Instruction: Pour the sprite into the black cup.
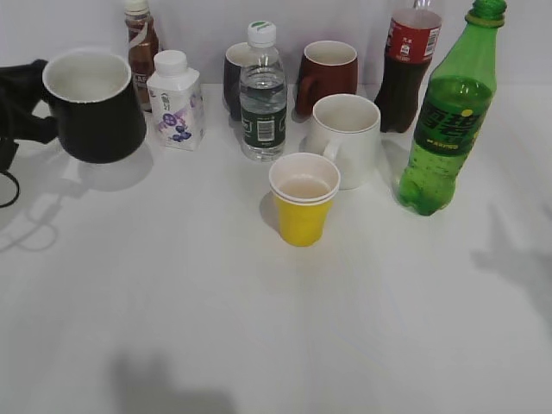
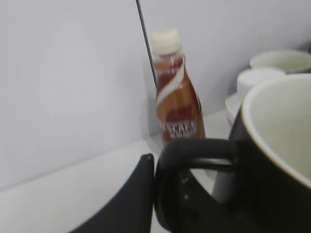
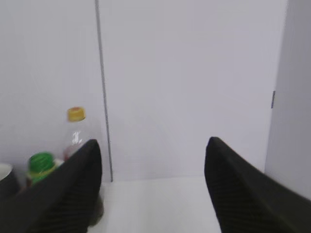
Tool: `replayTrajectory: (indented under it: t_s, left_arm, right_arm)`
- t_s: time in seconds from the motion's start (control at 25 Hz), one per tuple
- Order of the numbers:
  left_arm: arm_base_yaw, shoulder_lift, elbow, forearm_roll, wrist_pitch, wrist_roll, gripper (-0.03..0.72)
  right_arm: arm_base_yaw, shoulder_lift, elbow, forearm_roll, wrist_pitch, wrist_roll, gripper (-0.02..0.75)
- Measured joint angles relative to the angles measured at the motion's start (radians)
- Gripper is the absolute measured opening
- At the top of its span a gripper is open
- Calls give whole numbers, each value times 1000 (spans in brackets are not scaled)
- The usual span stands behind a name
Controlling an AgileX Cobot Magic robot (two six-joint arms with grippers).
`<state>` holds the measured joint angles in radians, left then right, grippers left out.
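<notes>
— How many of each?

— Five cups: the black cup (image 1: 93, 105), held by its handle in the left fingers (image 2: 141, 194), plus a white, yellow (paper), dark and red one. Five bottles; the sprite (image 1: 450, 121) stands far from those fingers.

— The right fingers (image 3: 153, 189)?

— Spread wide, holding nothing. White desk (image 1: 259, 328), white wall.

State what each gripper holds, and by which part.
Left gripper grips the black cup by its handle. Right gripper is open, holding nothing.
</notes>
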<state>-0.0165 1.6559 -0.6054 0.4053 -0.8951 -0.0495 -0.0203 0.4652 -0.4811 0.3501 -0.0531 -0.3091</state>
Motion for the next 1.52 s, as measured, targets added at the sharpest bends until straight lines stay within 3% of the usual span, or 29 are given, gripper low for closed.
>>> replayTrajectory:
  t_s: [0.12, 0.2, 0.4, 0.52, 0.72, 0.84, 1.04, 1.52]
  left_arm:
    - [0, -22, 0, 2, -12, -9, 54]
    - [0, -30, 0, 12, -12, -16, 54]
    - [0, -30, 0, 39, -11, -24, 54]
    - [0, -30, 0, 40, -11, -27, 54]
    - [0, -31, 0, 41, -11, -31, 54]
    - [0, -40, 0, 56, -9, -36, 54]
    - [0, -73, 0, 117, -12, -51, 54]
    - [-26, -127, 1, 241, 69, -161, 54]
  right_arm:
    - [0, 116, 8, -22, -120, 56, 493]
    - [0, 181, 46, -98, -187, 180, 493]
    - [0, 300, 237, -608, -443, 708, 491]
    - [0, 400, 320, -782, -510, 825, 491]
    - [0, 624, 324, -878, -703, 792, 492]
    - [0, 754, 276, -933, -782, 780, 545]
    - [0, 933, 173, -1018, -838, 776, 647]
    - [0, 1199, -120, -1236, -868, 859, 659]
